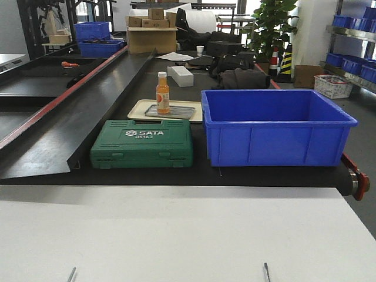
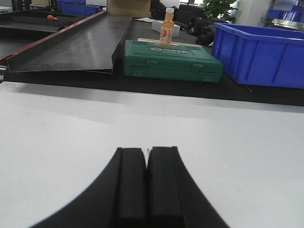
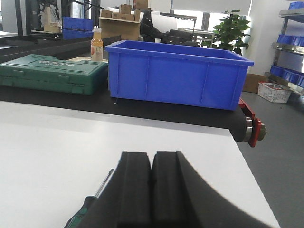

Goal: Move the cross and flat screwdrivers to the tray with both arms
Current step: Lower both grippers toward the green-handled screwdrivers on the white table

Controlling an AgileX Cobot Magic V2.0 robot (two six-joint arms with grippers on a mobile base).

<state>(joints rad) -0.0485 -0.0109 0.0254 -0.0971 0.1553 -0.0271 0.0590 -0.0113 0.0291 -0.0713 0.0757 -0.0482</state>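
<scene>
**Tool state.** My left gripper (image 2: 146, 156), a black clamp, shows its two fingers pressed together with no gap. A hair-thin pale line stands at the top of the seam, too small to name, and I see nothing plainly held. My right gripper (image 3: 152, 159), also a black clamp, is likewise closed and empty.

**Task items.** In the right wrist view, a green-and-black-handled screwdriver (image 3: 84, 211) lies on the flat white tabletop (image 1: 176, 235) at lower left. It is just beside the right gripper's left flank. Its handle is partly hidden under the finger and its thin shaft runs up along that finger's outer curve.

In the front view, a thin silver shaft (image 1: 71, 274) pokes in at the bottom left edge and a second silver shaft (image 1: 266, 272) at the bottom right, well apart. I judge these to be the two screwdrivers, one per arm, with the handles out of frame.

I can pick out the grey metal tray behind the green case, next to the orange bottle. The deep blue plastic bin (image 3: 175, 76) and the green hard tool case (image 2: 171, 61) stand beyond the table's far edge.

**Step in hand.** I judge the task barely begun, with the pick-up of each tool the next step.

**Recommendation.**
- Open both clamps fully before descending.
- Shift the right gripper leftward until the handle sits centred between its fingers.
- Grip the thick handle rather than the slippery shaft, crosswise to the tool's axis.
</scene>
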